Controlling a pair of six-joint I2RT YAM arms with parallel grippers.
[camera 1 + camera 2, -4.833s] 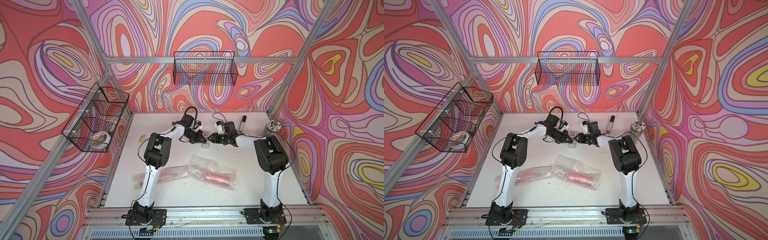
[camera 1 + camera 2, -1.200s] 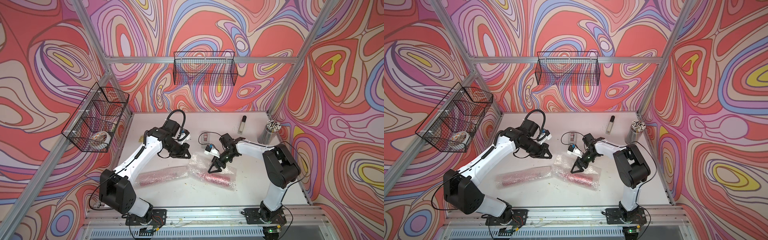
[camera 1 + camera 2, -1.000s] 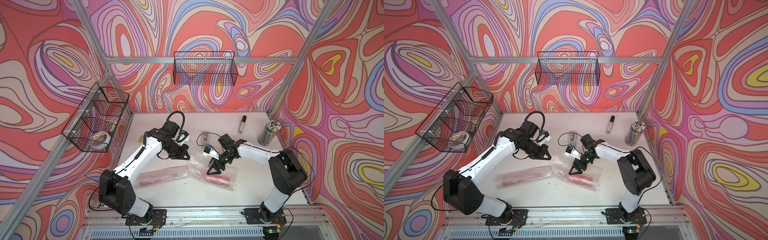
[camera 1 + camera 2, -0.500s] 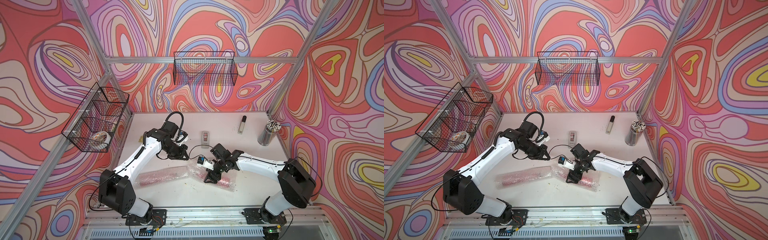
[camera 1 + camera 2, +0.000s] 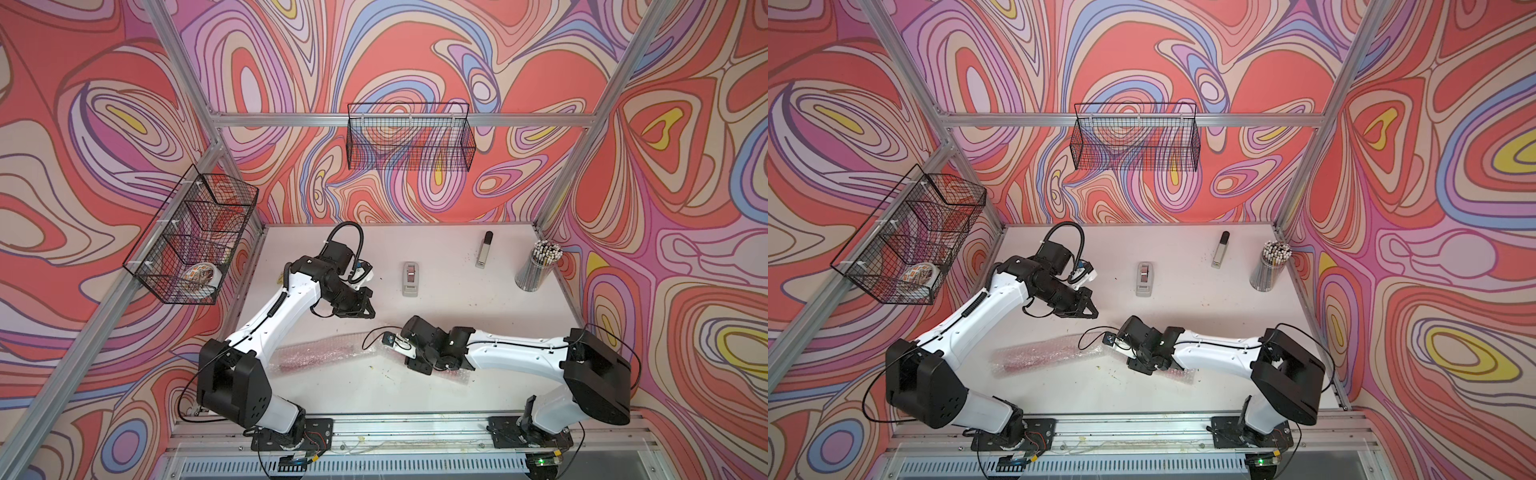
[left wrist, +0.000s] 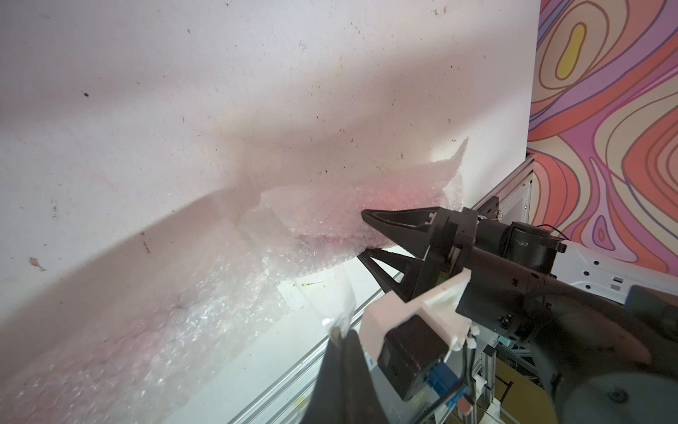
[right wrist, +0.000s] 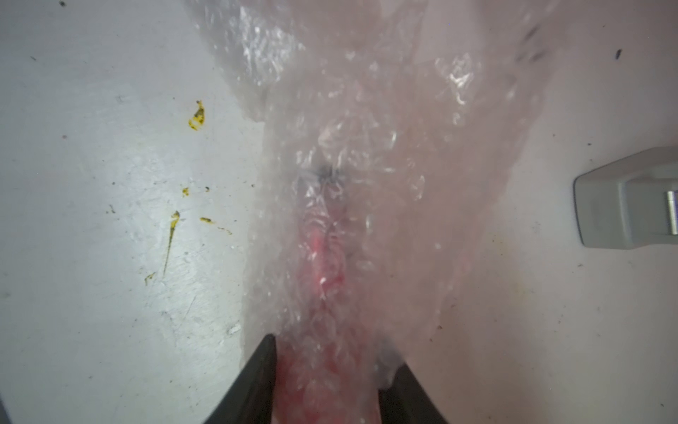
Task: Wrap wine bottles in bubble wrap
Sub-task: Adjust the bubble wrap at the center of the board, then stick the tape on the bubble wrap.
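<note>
Lowered right fingers (image 7: pixel 257 374) apparently clasp the pink bottle (image 7: pixel 323 257) blurred inside bubble wrap (image 7: pixel 367 110); left fingers (image 6: pixel 341 381) pressed together.

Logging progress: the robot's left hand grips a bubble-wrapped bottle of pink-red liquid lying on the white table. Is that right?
No: the right hand grips it. The right wrist view shows its fingers pressed on both sides of the bubble-wrapped bottle of pink-red liquid on the white table; the left hand hangs shut, clear of it.

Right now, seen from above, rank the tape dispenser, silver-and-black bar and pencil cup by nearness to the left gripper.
From the left gripper, in a top view:
1. Tape dispenser, mid-table.
2. Silver-and-black bar, farther back.
3. Pencil cup, back right corner.
</note>
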